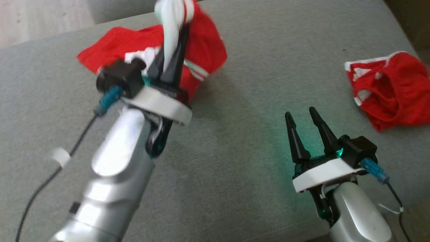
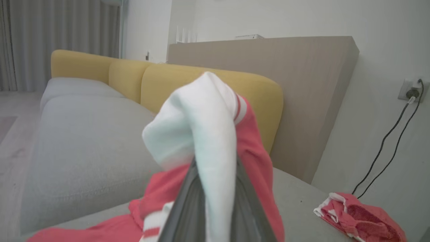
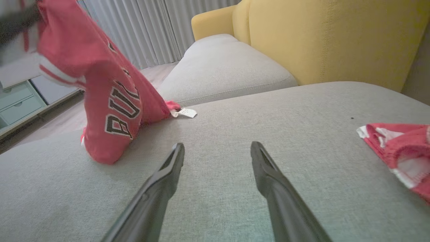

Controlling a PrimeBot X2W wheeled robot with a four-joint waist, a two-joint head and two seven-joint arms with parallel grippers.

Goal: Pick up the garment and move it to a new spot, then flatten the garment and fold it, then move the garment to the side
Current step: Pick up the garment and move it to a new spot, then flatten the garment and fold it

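Your left claw [image 1: 179, 37] grips the red garment [image 1: 205, 50], upper centre. Your right claw [image 1: 300, 112] stands open and empty, lower right.

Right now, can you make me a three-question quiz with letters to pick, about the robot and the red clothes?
1. Where does the loose red garment lie?
A) on the grey cushion
B) on a shelf
C) on a chair

2. How many red garments are there?
A) one
B) two
C) four

3. What is the right gripper doing?
A) squeezing cloth
B) open and empty
C) holding a cup

Answers:
1 A: it rests right on the cushion.
2 B: one lies loose, and the left gripper pinches the other garment.
3 B: its jaws stand apart with nothing between them.
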